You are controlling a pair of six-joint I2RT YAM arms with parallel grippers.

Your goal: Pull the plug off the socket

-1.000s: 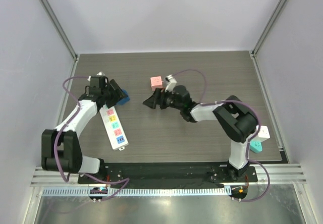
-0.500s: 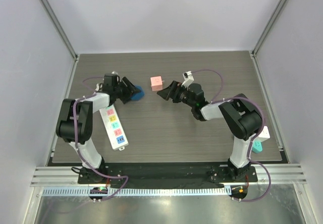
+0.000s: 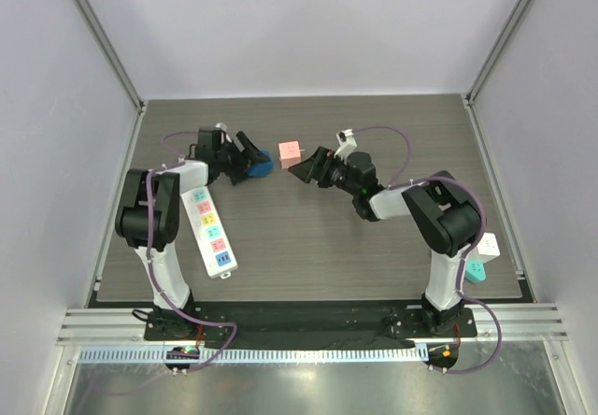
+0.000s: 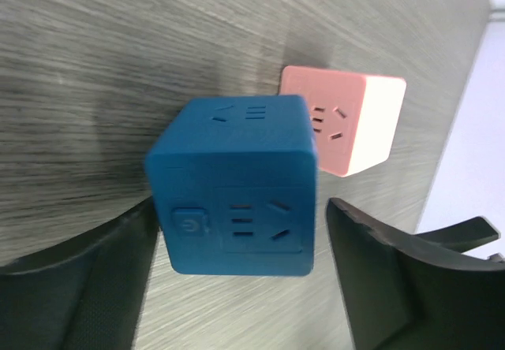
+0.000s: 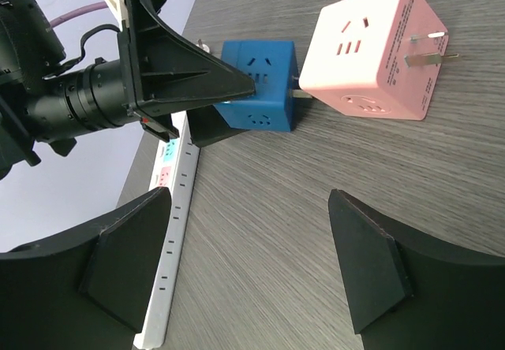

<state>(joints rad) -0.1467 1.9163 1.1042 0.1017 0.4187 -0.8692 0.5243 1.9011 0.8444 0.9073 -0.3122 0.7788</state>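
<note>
The blue cube plug [image 3: 263, 164] lies on the table, off the white power strip [image 3: 210, 228] and just left of a pink cube plug [image 3: 290, 151]. My left gripper [image 3: 252, 161] straddles the blue cube. In the left wrist view the cube [image 4: 237, 184] fills the space between the jaws of my left gripper [image 4: 241, 208]. The left finger is against it and a thin gap shows at the right finger. My right gripper [image 3: 304, 166] is open and empty just right of the pink cube. Its wrist view shows the blue cube [image 5: 259, 86], the pink cube [image 5: 371, 50] and the strip [image 5: 170, 232].
A white cube [image 3: 488, 245] and a teal cube [image 3: 475, 271] sit at the table's front right edge. Purple cables loop over both arms. The two grippers face each other closely at the back middle of the table.
My left gripper has swung right and toward the back with the blue cube, away from the power strip, up to the pink cube. My right gripper has drawn back a little to the right.
</note>
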